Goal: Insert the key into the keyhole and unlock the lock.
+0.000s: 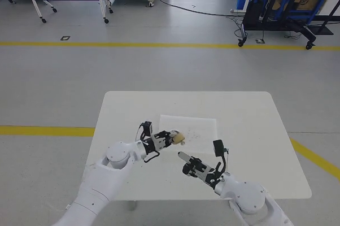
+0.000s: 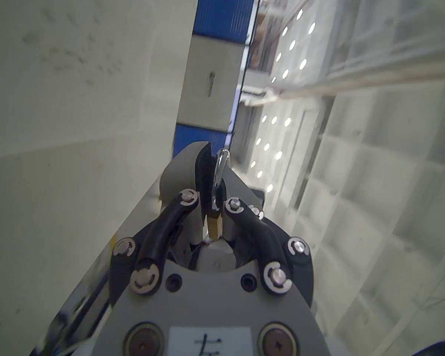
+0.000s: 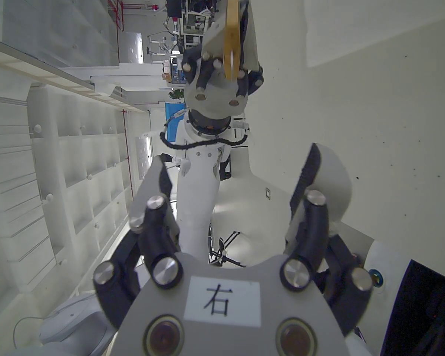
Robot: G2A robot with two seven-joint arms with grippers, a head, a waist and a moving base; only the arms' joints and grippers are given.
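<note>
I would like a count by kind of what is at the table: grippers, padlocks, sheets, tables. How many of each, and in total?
grippers: 2 (left gripper, right gripper)
padlock: 1
white sheet: 1
table: 1
Total: 5

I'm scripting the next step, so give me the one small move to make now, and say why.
Probably ease the right claw a little toward the lock, lined up with it. That claw is open and empty, aimed at the lock with a gap between them. The left claw is shut on the lock, holding it above the table.
</note>
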